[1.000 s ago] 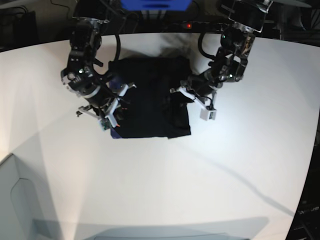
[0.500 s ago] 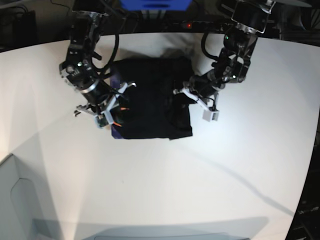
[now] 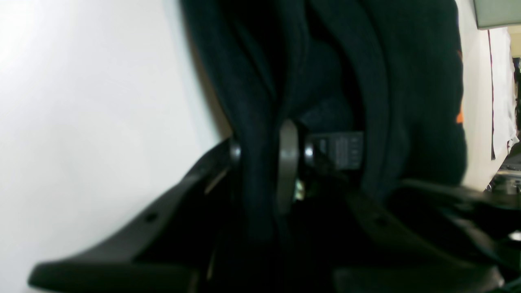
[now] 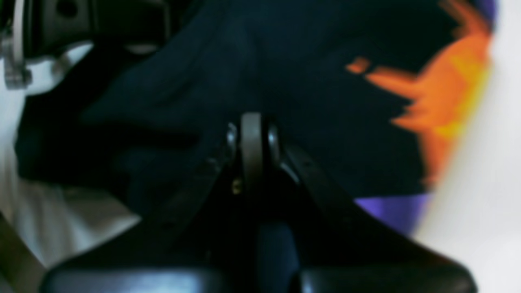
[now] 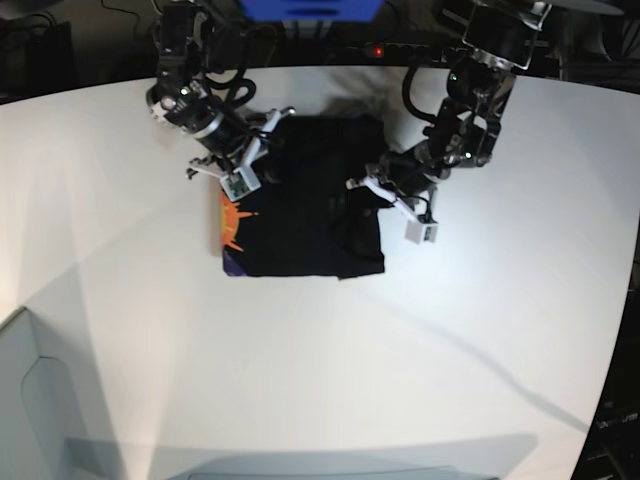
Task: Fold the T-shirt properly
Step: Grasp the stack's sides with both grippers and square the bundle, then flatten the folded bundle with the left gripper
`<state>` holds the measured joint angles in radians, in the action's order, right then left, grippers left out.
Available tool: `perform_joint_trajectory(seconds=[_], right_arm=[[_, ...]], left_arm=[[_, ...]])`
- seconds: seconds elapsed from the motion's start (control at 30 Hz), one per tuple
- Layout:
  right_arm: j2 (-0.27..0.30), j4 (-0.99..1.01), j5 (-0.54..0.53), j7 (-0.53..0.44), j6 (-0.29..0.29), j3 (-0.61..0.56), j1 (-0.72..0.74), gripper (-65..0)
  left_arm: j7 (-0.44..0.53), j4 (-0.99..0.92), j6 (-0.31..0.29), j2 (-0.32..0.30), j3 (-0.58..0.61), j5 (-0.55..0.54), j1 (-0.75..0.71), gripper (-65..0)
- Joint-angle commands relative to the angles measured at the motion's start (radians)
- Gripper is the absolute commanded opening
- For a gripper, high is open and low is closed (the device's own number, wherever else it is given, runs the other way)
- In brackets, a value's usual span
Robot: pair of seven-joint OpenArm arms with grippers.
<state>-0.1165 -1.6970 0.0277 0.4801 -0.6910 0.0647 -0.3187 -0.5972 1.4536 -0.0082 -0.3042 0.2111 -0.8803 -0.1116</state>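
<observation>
Grippers [image 3: 264, 162] [image 4: 252, 140] both pinch T-shirt [image 5: 300, 215] on table [image 5: 300, 370].

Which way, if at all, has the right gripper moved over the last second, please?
Yes. In the base view the right gripper has travelled toward the table's far edge, pulling the T-shirt edge with it and uncovering the orange print.

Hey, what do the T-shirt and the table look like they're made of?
T-shirt: soft matte black knit, likely cotton, since it drapes in folds; the orange print looks flat and printed on. Table: smooth white, hard surface with a faint sheen, possibly laminate.
</observation>
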Motion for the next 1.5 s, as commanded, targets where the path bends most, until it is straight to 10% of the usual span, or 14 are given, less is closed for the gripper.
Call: perform_joint_trajectory(seconds=[0.0,0.6,0.9,1.47], right_arm=[[0.007,0.010,-0.004,-0.017,-0.007,0.002,0.006,-65.0],[0.034,-0.272,-0.007,-0.013,-0.007,0.140,0.056,-65.0],[0.011,-0.265,-0.007,0.072,-0.007,0.169,0.125,-65.0],[-0.004,0.248,-0.005,0.004,-0.007,0.168,0.353,-65.0]], left_arm=[[-0.040,-0.021,0.073,-0.019,-0.005,0.088,-0.007,-65.0],[-0.051,-0.054,0.072,-0.040,0.006,0.089,0.072,-65.0],[-0.042,-0.190,0.072,-0.079,0.324,0.088,0.304,-65.0],[-0.043,-0.198,0.072,-0.080,0.426,0.089,0.358,-65.0]])
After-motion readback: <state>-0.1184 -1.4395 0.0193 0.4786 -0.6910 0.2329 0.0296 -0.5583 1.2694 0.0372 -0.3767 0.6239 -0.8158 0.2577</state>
